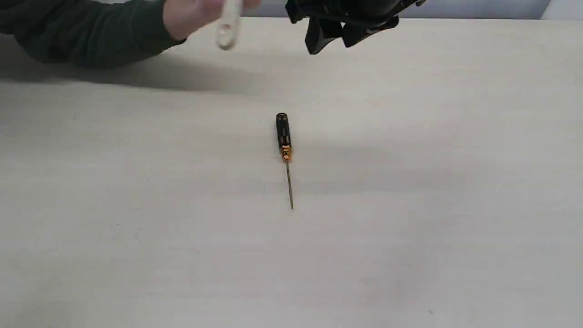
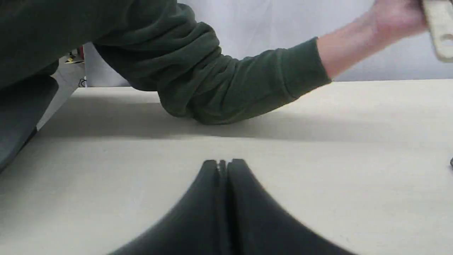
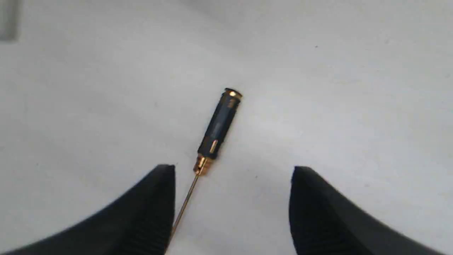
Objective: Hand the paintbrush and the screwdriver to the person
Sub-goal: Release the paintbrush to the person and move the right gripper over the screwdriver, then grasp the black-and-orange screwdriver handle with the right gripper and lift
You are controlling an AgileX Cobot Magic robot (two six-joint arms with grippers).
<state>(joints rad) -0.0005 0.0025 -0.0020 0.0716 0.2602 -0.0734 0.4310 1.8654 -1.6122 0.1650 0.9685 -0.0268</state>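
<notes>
**A:** Pressed-together black fingers of the left gripper (image 2: 223,164) sit closest to the lens, closed on nothing, with the pale table (image 2: 106,198) stretching beyond them.

**B:** And the right gripper (image 1: 334,41)?

**A:** Top centre of the exterior view, above the table, its jaws spread wide and empty.

**B:** Where's the screwdriver (image 1: 283,136)?

**A:** Flat on the table at mid-frame. Its black handle points toward the far edge and its thin shaft toward the near edge, well apart from that gripper. In the right wrist view, the end of the shaft is hidden behind one finger.

**B:** The paintbrush (image 1: 227,27)?

**A:** Left of top centre, blurred, with its wooden handle hanging from the person's hand (image 1: 191,16). The dark green sleeve (image 1: 86,36) rests on the table at upper left.
</notes>
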